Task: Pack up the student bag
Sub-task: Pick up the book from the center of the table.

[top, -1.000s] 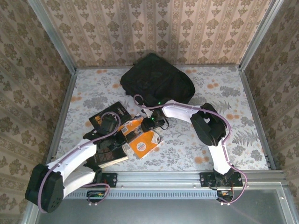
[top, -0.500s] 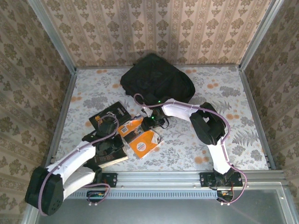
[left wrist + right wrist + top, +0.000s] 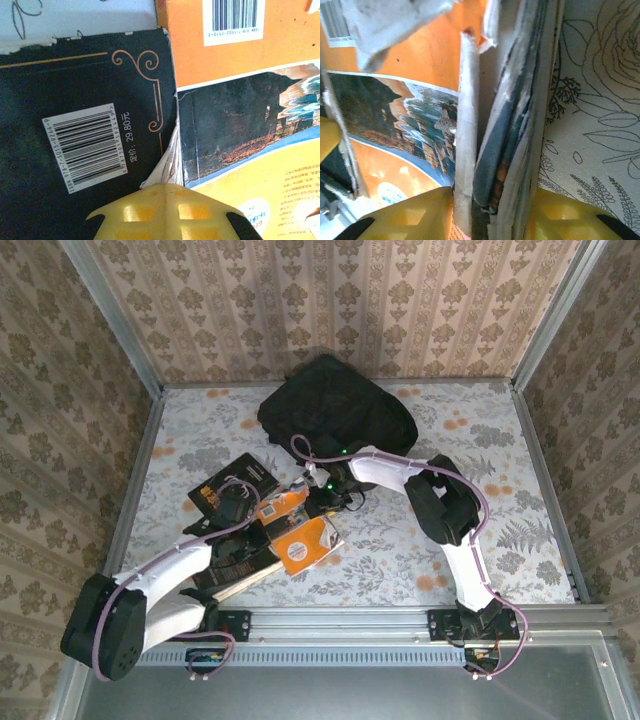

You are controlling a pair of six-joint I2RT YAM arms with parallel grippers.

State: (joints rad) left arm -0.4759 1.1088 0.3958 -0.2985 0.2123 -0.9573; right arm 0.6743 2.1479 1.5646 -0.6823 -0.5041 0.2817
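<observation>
The student bag (image 3: 335, 418), a soft black backpack, lies at the back middle of the table. In front of it lie several books, among them a black one (image 3: 235, 483) and an orange one (image 3: 305, 542). My right gripper (image 3: 318, 497) stands at the orange book's far edge. In the right wrist view its yellow fingers (image 3: 415, 215) sit on either side of the orange book's cover and pages (image 3: 467, 125), right gripper (image 3: 490, 212) shut on them. My left gripper (image 3: 165, 197) is shut, its tips over the seam between the black book (image 3: 75, 90) and the orange book (image 3: 225, 55).
A dark book (image 3: 232, 562) lies under my left arm near the front rail. The floral table (image 3: 480, 470) is walled on three sides, with bare room to the right of the books.
My right gripper has closed on the orange book's edge and moved slightly back. The orange book has shifted and tilted. My left arm has slid a little to the right.
</observation>
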